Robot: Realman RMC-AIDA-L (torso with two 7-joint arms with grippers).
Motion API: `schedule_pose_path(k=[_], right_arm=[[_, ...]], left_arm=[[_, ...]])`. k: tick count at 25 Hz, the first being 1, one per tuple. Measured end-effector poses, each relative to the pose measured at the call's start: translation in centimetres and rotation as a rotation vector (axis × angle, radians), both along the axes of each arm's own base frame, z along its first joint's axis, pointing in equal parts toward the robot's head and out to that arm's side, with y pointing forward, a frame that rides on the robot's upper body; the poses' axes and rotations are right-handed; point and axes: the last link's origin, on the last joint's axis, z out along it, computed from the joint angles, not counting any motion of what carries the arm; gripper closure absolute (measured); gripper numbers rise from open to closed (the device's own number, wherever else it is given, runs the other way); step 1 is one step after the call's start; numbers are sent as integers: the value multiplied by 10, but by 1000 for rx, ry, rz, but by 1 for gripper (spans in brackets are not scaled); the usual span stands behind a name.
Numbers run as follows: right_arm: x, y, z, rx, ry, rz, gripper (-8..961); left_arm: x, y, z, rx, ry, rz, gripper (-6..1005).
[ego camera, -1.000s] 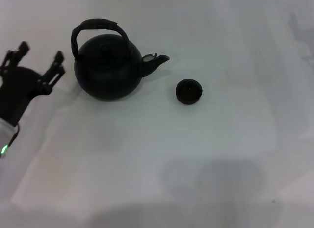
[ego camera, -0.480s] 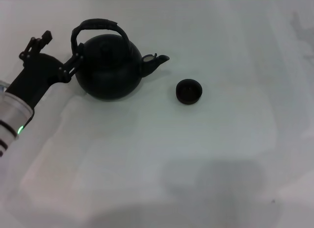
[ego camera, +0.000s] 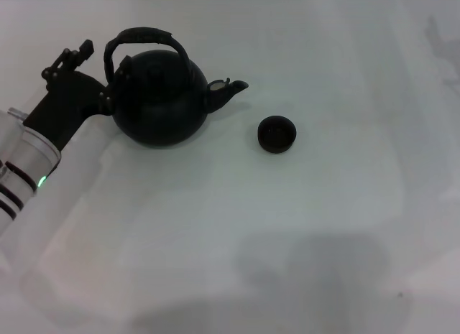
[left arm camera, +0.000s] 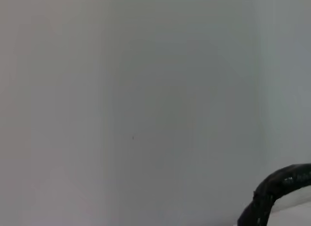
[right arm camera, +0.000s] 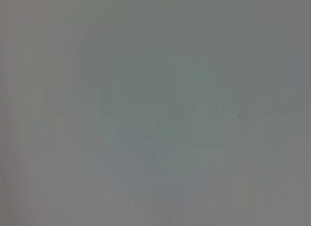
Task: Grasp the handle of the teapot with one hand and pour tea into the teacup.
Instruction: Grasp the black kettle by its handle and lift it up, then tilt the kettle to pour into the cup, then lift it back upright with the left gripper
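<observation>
The black teapot [ego camera: 159, 103] stands at the back left of the white table [ego camera: 287, 226], spout pointing right. Its arched handle [ego camera: 144, 34] rises over the lid; a piece of the handle also shows in the left wrist view [left arm camera: 277, 187]. The small black teacup [ego camera: 277, 133] sits to the right of the spout, apart from the pot. My left gripper [ego camera: 105, 57] is open at the pot's left side, one finger left of the handle's left leg and the other in front of the pot's shoulder. It holds nothing. My right gripper is out of view.
The white table spreads wide in front of and to the right of the pot and cup. The right wrist view shows only a blank grey surface. Soft shadows lie along the near edge.
My left arm has moved to the right, from well left of the teapot to its left side at the handle's leg. The teapot and teacup have not moved.
</observation>
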Motion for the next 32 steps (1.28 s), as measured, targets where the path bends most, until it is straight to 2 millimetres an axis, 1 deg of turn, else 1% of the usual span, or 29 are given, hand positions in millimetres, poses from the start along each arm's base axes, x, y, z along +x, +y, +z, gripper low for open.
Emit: schedule_pose_path(k=[1, 6, 17, 23, 24, 25, 28, 31, 32], right_arm=[[0, 0, 0, 0, 0, 0, 128], [0, 0, 0, 0, 1, 0, 128], [3, -5, -2, 0, 6, -7, 128], [4, -6, -2, 1, 7, -8, 128], [4, -5, -1, 1, 6, -8, 128], [4, -5, -1, 1, 6, -8, 128], [4, -5, -1, 1, 5, -7, 128], [3, -4, -2, -2, 4, -5, 128], [2, -4, -2, -2, 3, -4, 128]], left_arm=[[0, -1, -1, -1, -4, 4, 263], [0, -3, -1, -2, -10, 3, 455], [0, -4, -2, -2, -21, 4, 697], [12, -1, 5, 31, -45, -69, 879], [18, 0, 9, 47, -56, -108, 878], [18, 0, 9, 47, -56, -108, 878], [28, 6, 13, 60, -59, -168, 877], [41, 17, 16, 50, -21, -246, 877], [41, 17, 16, 50, -21, -246, 876]])
